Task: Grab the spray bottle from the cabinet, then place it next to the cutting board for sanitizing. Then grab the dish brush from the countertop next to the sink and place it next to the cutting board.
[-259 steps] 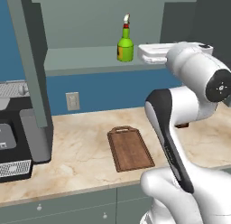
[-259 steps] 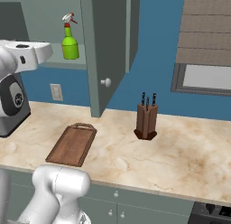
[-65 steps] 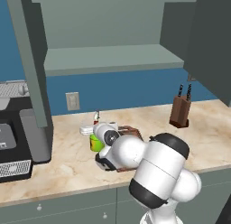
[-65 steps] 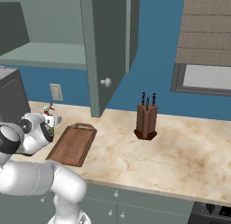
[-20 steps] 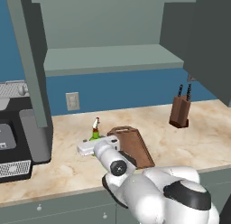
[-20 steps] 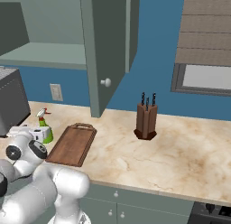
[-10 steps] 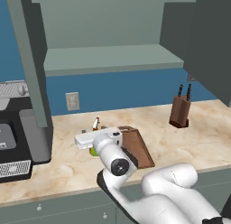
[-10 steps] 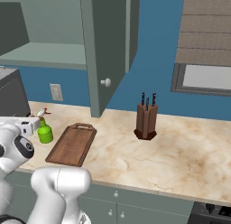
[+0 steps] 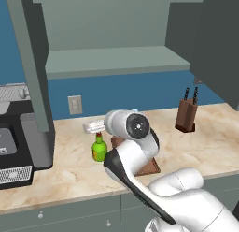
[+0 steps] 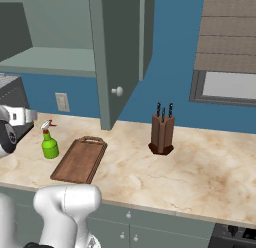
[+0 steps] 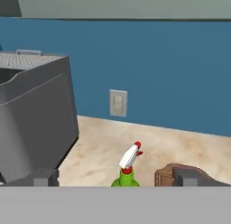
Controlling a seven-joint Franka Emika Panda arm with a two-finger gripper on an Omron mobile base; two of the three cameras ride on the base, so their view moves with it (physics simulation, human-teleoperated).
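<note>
The green spray bottle stands upright on the beige countertop, just left of the dark brown cutting board. My gripper hovers just above the bottle's nozzle, open and holding nothing. In the hand view the white-and-red nozzle rises between the two fingertips, with the board's handle end to its right. The open cabinet has a bare shelf. The dish brush and the sink are out of view.
A dark grey appliance stands close to the left of the bottle. A knife block sits at the back right. The open cabinet door hangs over the counter. A wall outlet is behind the bottle.
My hand has lifted from low beside the spray bottle to just above its nozzle, staying open. The bottle stays standing next to the board.
</note>
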